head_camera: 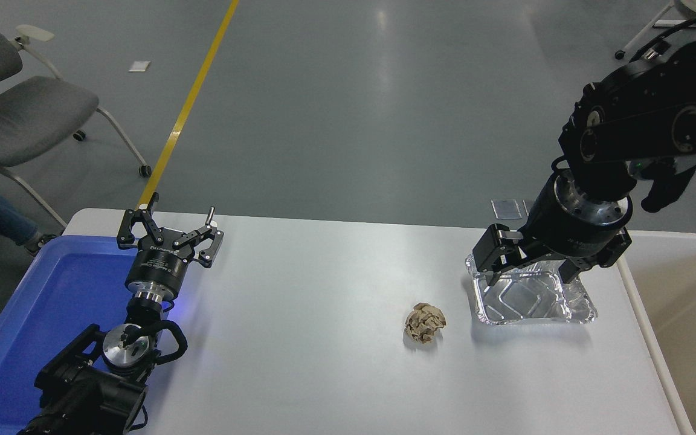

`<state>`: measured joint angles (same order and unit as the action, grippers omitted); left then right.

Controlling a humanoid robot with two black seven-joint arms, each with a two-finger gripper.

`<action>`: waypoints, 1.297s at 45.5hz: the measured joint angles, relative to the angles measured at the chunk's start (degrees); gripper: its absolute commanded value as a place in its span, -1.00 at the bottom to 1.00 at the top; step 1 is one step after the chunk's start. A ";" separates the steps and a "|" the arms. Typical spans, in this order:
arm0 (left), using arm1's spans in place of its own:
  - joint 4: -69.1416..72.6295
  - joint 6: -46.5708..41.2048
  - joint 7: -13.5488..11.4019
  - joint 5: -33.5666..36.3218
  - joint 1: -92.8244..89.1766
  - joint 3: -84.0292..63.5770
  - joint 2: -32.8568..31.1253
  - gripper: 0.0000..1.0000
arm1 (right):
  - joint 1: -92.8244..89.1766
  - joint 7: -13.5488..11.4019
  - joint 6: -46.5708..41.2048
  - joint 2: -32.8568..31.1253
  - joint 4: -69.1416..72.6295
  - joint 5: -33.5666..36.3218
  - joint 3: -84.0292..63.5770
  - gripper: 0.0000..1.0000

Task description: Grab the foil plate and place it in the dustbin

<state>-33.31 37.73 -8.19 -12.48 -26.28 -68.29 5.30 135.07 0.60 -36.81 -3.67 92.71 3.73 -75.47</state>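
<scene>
The foil plate (532,302), a shiny shallow silver tray, lies on the white table (324,338) near its right edge. My right gripper (530,277) slants down to the left over the plate's far half, open. Its left fingertip is at the plate's left rim and its right fingertip is over the plate's right part. I cannot tell whether the fingertips touch the foil. The dustbin (695,302), a large beige bin with a pale rim, stands just right of the table, partly cut off by the picture's edge. My left gripper (170,232) is parked open at the lower left.
A crumpled brown paper ball (425,322) lies on the table, left of the foil plate. A flat blue tray (52,302) sits at the table's left end under my left arm. A grey chair (16,115) stands on the floor beyond.
</scene>
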 measured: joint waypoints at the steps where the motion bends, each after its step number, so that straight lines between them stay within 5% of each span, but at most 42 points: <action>1: 0.00 0.00 -0.01 0.00 0.00 0.00 0.00 0.98 | -0.01 0.00 0.01 -0.06 0.00 -0.07 0.02 1.00; 31: 0.00 -0.01 0.02 -0.10 0.00 0.00 0.06 0.98 | -4.41 0.01 -0.03 -7.30 -4.06 -6.79 0.82 1.00; 59: 0.00 0.04 0.02 -0.09 0.00 0.00 0.05 0.98 | -30.21 -0.30 -2.77 -23.39 -31.96 -28.80 14.96 1.00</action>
<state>-33.31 37.78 -8.17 -12.57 -26.28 -68.29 5.35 104.86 0.30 -39.58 -27.06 60.75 -25.07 -60.51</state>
